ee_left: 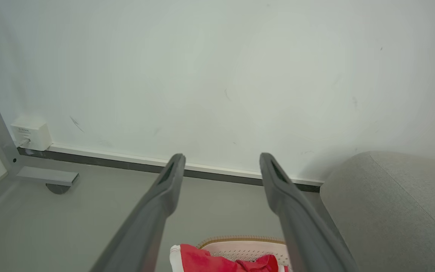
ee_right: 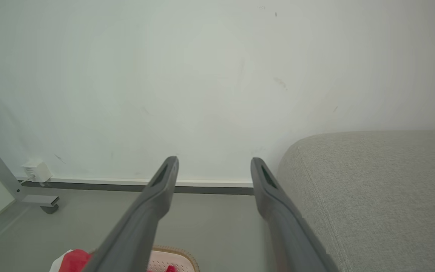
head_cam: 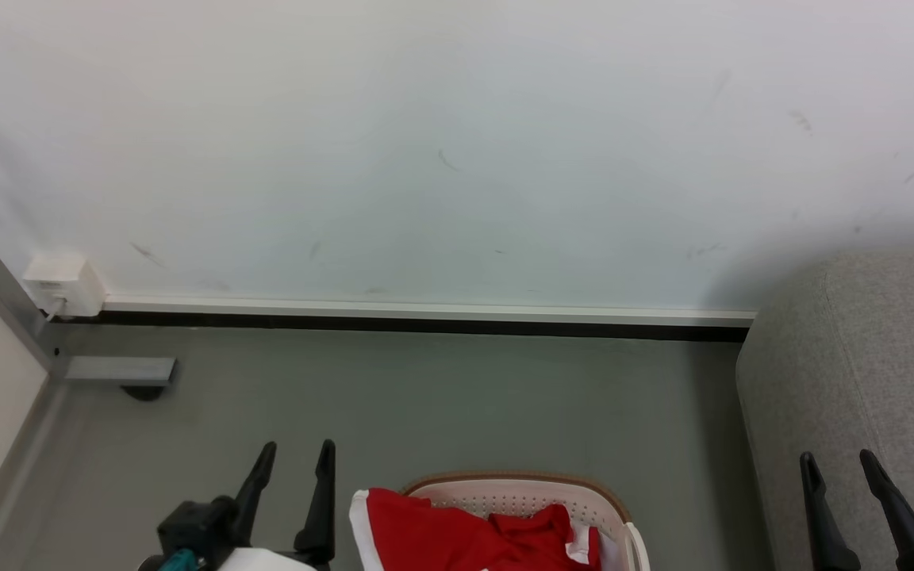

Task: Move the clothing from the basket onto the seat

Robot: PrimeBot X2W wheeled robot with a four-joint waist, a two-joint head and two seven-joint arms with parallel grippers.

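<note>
Both my jaws wide and empty, I should drop onto the soft red white-hemmed clothing [head_cam: 425,539] in the cream perforated plastic basket [head_cam: 505,501], pinching a thick fold.

The cream-white perforated plastic basket [head_cam: 520,485] stands on the grey floor [head_cam: 425,396]. In it lies the red-and-white fabric clothing [head_cam: 441,535], spilling over its left rim. The large light grey upholstered seat [head_cam: 862,381] is near the basket's right. The pale wall [head_cam: 457,159] runs behind both, with a small white box [head_cam: 64,284] at its foot, far left. The left claw [head_cam: 298,446] hangs left of the basket, and the right claw [head_cam: 836,457] is over the seat.
</note>
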